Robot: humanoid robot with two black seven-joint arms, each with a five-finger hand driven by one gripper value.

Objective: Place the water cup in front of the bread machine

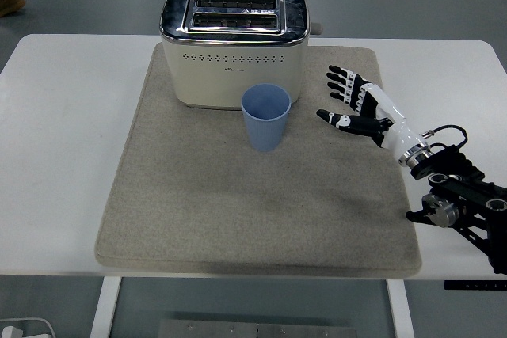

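A white table [71, 116] carries a large beige mat [190, 203], and at the mat's far side stands a cream two-slot toaster [234, 45] with a chrome top, the bread machine of the task. A small dark mark sits on its front panel below a row of vent holes, too small to read; no other writing shows. Just in front of the toaster, toward its right half, a light blue water cup [265, 118] stands upright on the mat, close to or touching the toaster's front face. The right robot hand [354, 107] hovers over the mat to the right of the cup, clearly apart from it, fingers spread and holding nothing. By the look of it the placement is done, and only clearing the arm remains.
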